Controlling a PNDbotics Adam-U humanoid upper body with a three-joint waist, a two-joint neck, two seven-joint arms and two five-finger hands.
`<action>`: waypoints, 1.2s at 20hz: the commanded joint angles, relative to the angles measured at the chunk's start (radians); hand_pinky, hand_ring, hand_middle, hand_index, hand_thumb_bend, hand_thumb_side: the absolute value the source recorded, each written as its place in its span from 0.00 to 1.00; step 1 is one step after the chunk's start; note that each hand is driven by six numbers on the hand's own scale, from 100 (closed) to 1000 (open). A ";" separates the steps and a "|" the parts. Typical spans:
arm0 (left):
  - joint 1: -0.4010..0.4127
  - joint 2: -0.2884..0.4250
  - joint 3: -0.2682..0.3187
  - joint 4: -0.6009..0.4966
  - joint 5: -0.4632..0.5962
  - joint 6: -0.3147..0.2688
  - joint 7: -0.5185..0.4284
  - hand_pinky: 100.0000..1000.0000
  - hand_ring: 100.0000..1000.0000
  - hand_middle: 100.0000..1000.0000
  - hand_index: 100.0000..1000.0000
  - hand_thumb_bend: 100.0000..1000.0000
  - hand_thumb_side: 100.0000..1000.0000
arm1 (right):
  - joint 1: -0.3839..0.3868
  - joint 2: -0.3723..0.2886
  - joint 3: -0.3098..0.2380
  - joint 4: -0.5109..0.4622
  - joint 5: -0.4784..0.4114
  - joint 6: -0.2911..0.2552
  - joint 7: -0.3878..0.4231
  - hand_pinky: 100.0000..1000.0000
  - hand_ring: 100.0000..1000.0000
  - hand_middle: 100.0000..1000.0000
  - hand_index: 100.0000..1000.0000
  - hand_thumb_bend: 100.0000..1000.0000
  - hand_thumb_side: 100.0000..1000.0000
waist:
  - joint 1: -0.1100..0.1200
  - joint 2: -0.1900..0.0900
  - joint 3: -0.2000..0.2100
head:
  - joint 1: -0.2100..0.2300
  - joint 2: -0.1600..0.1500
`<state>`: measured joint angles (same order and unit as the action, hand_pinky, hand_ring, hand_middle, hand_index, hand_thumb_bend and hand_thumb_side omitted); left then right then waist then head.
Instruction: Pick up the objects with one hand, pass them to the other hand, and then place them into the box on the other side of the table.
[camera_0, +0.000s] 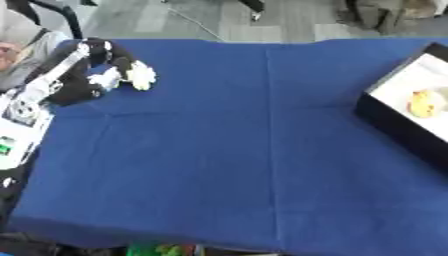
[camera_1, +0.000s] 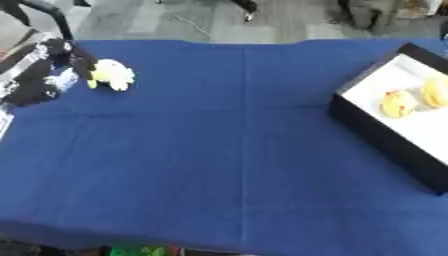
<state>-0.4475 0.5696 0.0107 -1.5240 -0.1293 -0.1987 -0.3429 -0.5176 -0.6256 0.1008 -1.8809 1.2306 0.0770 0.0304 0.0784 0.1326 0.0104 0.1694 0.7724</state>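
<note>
At the far left of the table (camera_1: 219, 150), the left hand (camera_0: 92, 70) is seen with its dark fingers close beside a small pale yellow toy (camera_1: 110, 74). The toy lies on the cloth at the fingertips, not yet gripped, and most of it sticks out to the right of the hand; if gripped from there, a free side would be left exposed, which would suit a handover to the other hand. The arm is brought in from the upper left corner, at the edge farthest from the box.

The middle of the table is covered by the blue cloth, and nothing is seen lying on it.

At the right edge a black box (camera_1: 376, 127) with a white inside is set at an angle, well apart from the toy on the cloth. Two yellow things (camera_1: 398, 104) are already lying inside it, near each other. The right hand is not shown in either view, so the pass across is judged not yet begun.
</note>
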 joint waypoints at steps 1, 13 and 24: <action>-0.061 0.096 0.001 0.073 -0.066 -0.044 0.034 0.76 0.54 0.56 0.70 0.00 0.38 | -0.001 0.018 0.039 -0.110 -0.036 -0.075 -0.004 0.86 0.80 0.81 0.93 0.25 0.00 | 0.000 -0.013 -0.006 | 0.058 -0.002; -0.350 0.222 -0.033 0.444 -0.819 -0.357 0.301 0.79 0.76 0.75 0.84 0.52 0.20 | 0.009 0.117 0.087 -0.119 -0.120 -0.135 -0.079 0.85 0.81 0.78 0.94 0.08 0.00 | -0.008 0.045 -0.054 | 0.178 -0.002; -0.405 0.237 0.018 0.643 -1.004 -0.299 0.367 0.77 0.80 0.79 0.86 0.74 0.36 | 0.028 0.122 0.094 -0.119 -0.178 -0.118 -0.124 0.84 0.82 0.75 0.94 0.00 0.00 | -0.020 0.111 -0.105 | 0.239 -0.002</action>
<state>-0.8302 0.7648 0.0119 -0.8985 -1.1139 -0.5149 0.0197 -0.4832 -0.4909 0.1988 -1.9791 1.0656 -0.0441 -0.0828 0.0600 0.2586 -0.0948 0.3994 0.7723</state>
